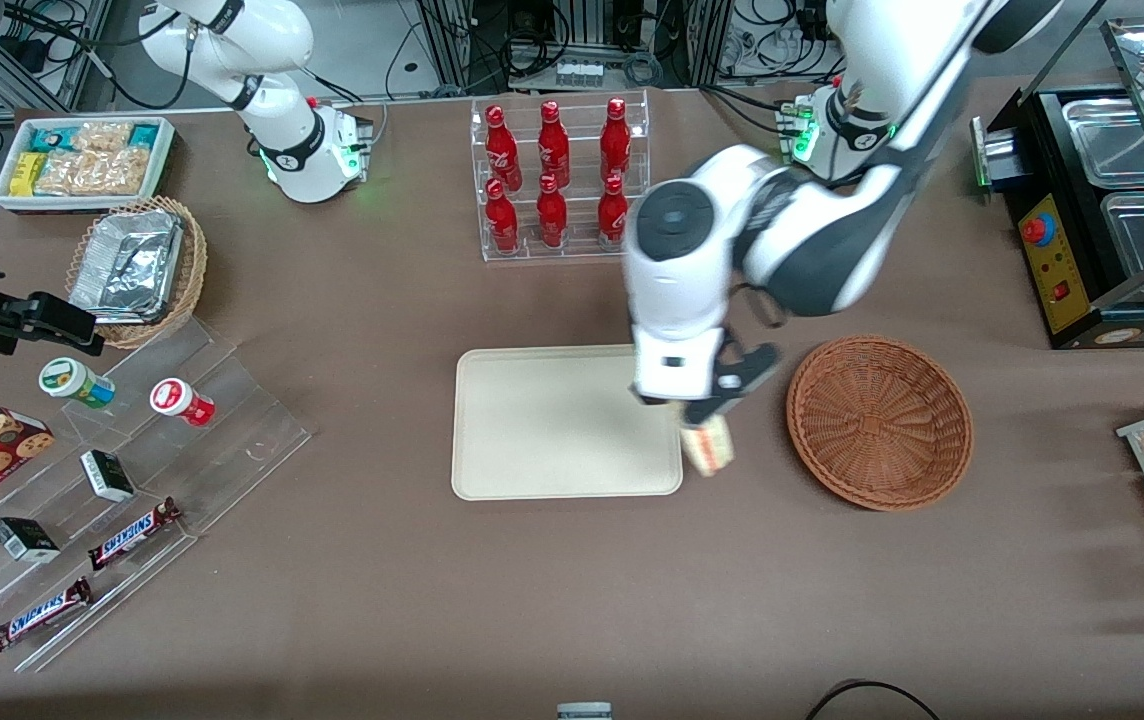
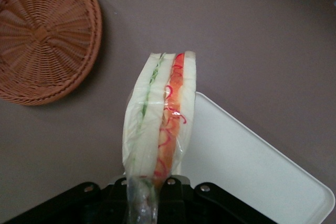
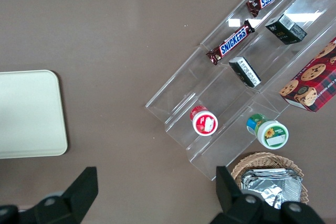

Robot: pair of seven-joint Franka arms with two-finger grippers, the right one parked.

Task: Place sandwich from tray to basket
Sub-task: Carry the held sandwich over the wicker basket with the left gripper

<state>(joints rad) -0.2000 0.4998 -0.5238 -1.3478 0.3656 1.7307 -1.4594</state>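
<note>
At mid-frame I saw the gripper [image 1: 702, 412] pinching the wrapped sandwich [image 1: 709, 450] between the cream tray [image 1: 562, 425] and the wicker basket [image 1: 880, 423], while farther off, upper middle, red bottles [image 1: 553, 148] stood in a clear rack [image 1: 564, 257].

all views look down, sharing the tray [image 1: 552, 430].

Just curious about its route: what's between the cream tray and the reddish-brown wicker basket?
The front view shows the wrapped sandwich, held in the left arm's pincer, between the cream tray and the basket, nearer the tray.
</note>
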